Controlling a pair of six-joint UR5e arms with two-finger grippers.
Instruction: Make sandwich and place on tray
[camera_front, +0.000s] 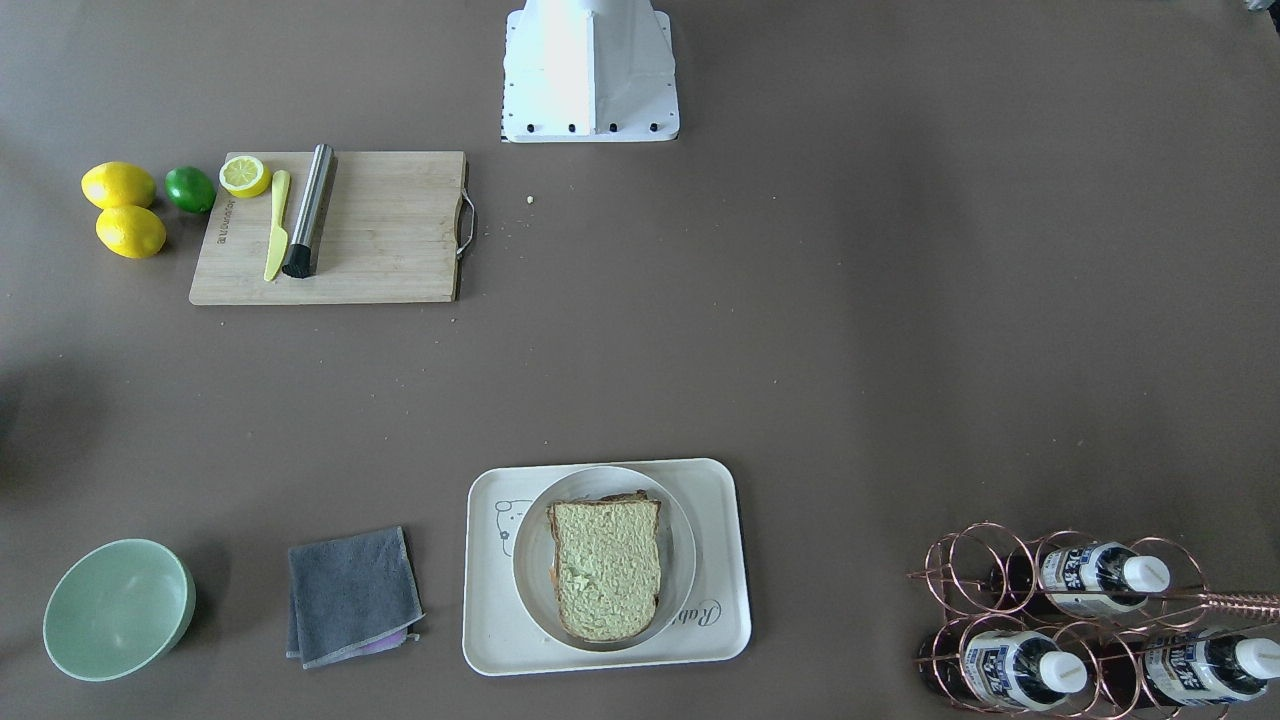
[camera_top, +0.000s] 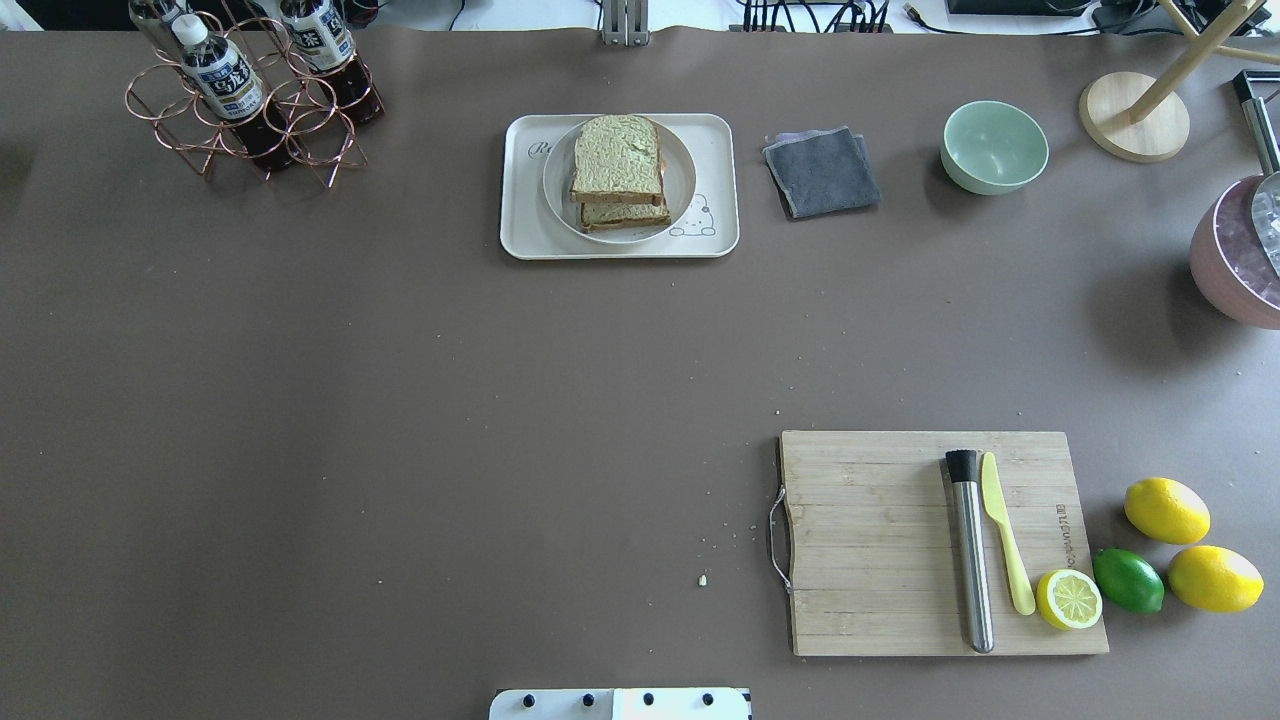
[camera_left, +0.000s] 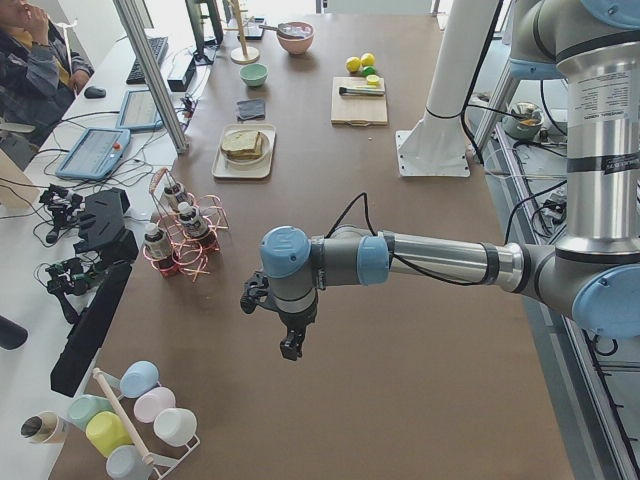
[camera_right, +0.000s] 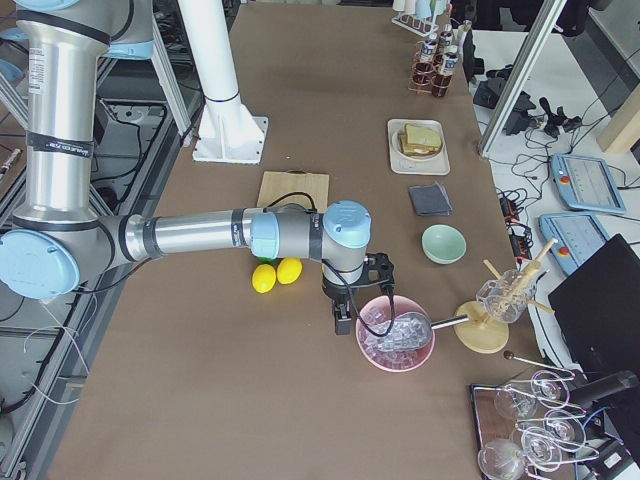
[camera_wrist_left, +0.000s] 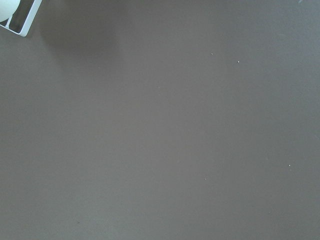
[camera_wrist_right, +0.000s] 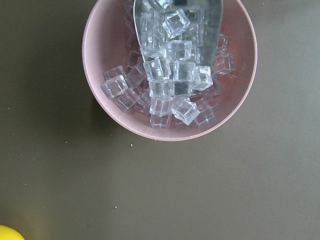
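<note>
The sandwich (camera_front: 605, 570), two greenish-tan bread slices stacked one on the other, lies on a round white plate (camera_front: 530, 590). The plate stands on the cream tray (camera_front: 490, 640) at the table's far side. The sandwich also shows in the overhead view (camera_top: 618, 165), with the tray (camera_top: 520, 235) under it. The filling is hidden between the slices. My left gripper (camera_left: 290, 345) hangs over bare table, far from the tray. My right gripper (camera_right: 343, 322) hangs next to a pink bowl. Both show only in the side views, so I cannot tell whether they are open or shut.
A wooden cutting board (camera_top: 880, 540) bears a metal cylinder, a yellow knife and a lemon half. Lemons (camera_top: 1165, 510) and a lime lie beside it. A grey cloth (camera_top: 822, 172), a green bowl (camera_top: 994, 146), a bottle rack (camera_top: 250, 100) and a pink bowl of ice cubes (camera_wrist_right: 170, 75) stand around.
</note>
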